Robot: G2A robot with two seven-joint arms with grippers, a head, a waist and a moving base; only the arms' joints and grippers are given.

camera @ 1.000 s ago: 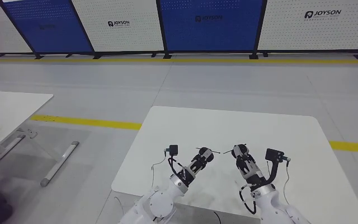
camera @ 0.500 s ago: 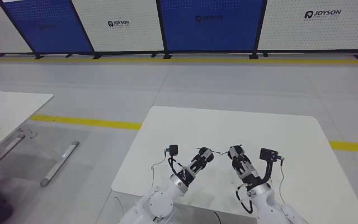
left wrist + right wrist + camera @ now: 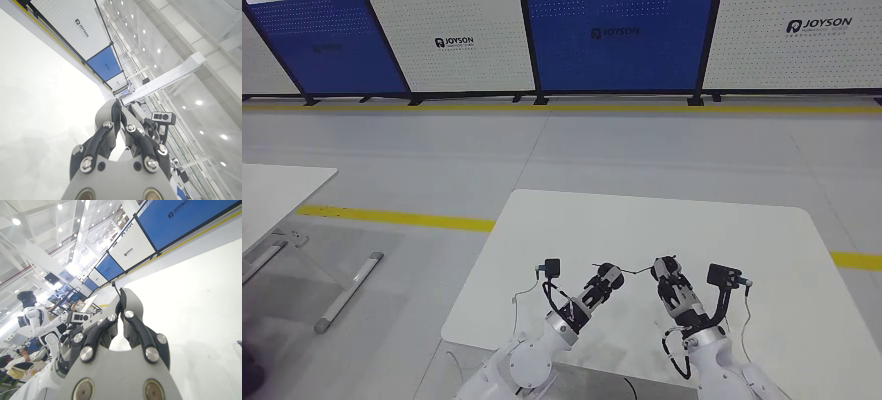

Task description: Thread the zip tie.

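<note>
Both grippers hover close together over the front part of the white table (image 3: 642, 220). My right gripper (image 3: 667, 268) is shut on a thin black zip tie (image 3: 115, 287). The tie's square head sticks out past the fingertips (image 3: 122, 294). In the top view the zip tie (image 3: 640, 270) spans the small gap toward my left gripper (image 3: 610, 272). My left gripper (image 3: 119, 108) is shut too, with a thin black strip of the zip tie (image 3: 117, 100) pinched at its tips. Just behind those tips the left wrist view shows the right gripper.
The table's front edge lies just under both arms. A second white table (image 3: 272, 195) stands at the far left, with a metal bar (image 3: 347, 292) on the floor beside it. Blue and white panels (image 3: 622, 45) line the back.
My right gripper has shifted a little to the left, closer to the left gripper, bringing the zip tie's free end nearer its tips. The left arm has kept still.
</note>
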